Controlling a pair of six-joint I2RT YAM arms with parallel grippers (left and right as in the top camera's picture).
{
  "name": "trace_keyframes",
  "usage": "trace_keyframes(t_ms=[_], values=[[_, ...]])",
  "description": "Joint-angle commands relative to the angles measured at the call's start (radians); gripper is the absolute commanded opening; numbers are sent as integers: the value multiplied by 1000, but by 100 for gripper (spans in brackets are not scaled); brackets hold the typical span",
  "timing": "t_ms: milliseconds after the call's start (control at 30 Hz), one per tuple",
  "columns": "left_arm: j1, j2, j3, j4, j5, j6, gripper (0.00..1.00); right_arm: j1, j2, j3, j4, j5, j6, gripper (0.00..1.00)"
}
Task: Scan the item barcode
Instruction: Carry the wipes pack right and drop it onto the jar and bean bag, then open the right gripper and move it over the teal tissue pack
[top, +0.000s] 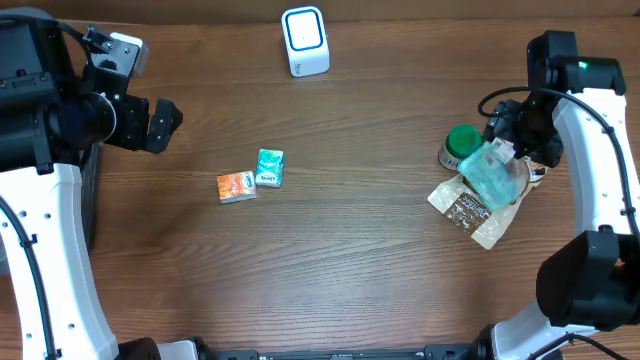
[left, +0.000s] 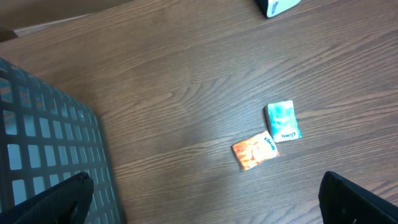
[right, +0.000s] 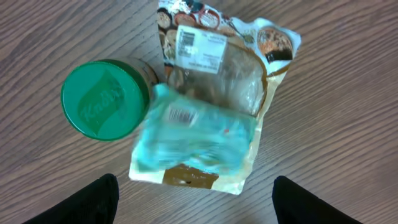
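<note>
The right end effector (right: 194, 190) hangs wide open and empty over the blurred teal plastic-wrapped packet (right: 199, 134) at three o'clock on the wooden desk (top: 380, 250), atop a clear-and-brown snack bag (right: 224, 56) beside a green-lidded jar (right: 104, 98), so I'd have it rise straight up, clear of the wrap.

I count two small packets on the desk (top: 350, 280): one orange packet (top: 236, 187) and one teal packet (top: 270, 167). There is one white scanner (top: 305, 40). On my right side I see three things: one jar (right: 104, 98) with a green lid, one teal pouch (right: 196, 134) and one brown-and-clear snack bag (right: 199, 43). One grey mesh basket (left: 37, 143) shows at my left. I have two end effectors: one left end effector (left: 205, 186) and one right end effector (right: 194, 186).
</note>
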Motion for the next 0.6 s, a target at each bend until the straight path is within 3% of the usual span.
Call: trace_keyframes(t_ms=[0,233,433,567], values=[[2,-3,18,1,3,23,100,-2,-16,10,11,-44,3,81],[2,0,18,1,3,23,100,40,-16,20,120,-580,-180,73],[2,1,18,1,3,23,100,211,-10,19,275,-628,-108,72],[2,1,18,1,3,23,100,359,19,19,391,-560,45,63]])
